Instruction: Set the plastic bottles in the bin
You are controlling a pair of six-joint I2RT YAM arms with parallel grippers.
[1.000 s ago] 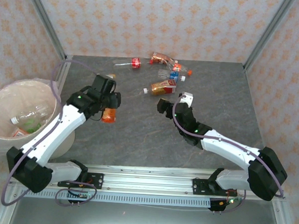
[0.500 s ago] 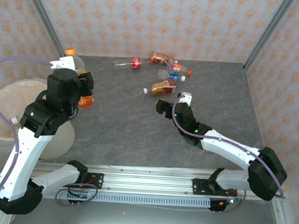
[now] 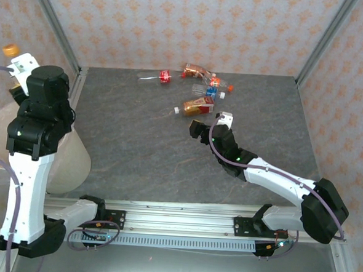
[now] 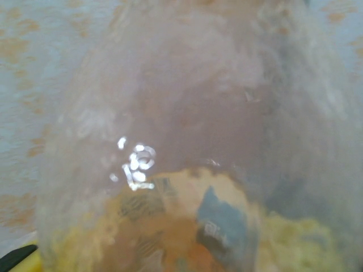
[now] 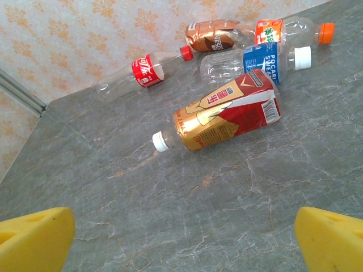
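1. Nearest, the bin (image 3: 75,160) is seen beside the base of the left arm (image 3: 29,163) and is largely covered by that raised arm.
2. Above the bin, an orange-capped bottle (image 3: 11,50) is held clamped in the left gripper (image 3: 20,75), cap uppermost. In the left wrist view it is blurred.
3. Whether the bottle is centred over the bin's mouth cannot be told. It should be brought over the middle, clear of the rim, and lowered somewhat before the grip is let go. A drop from this height is judged likely to bounce.
4. Well right of the bin, the right gripper (image 5: 181,243) is spread wide and empty over the desk (image 3: 149,152). It is pointed at a red-and-gold bottle (image 5: 227,116), which could be taken next across its label.
5. Farthest from the bin, four more bottles (image 5: 264,62) are scattered by the back wall (image 3: 188,25).
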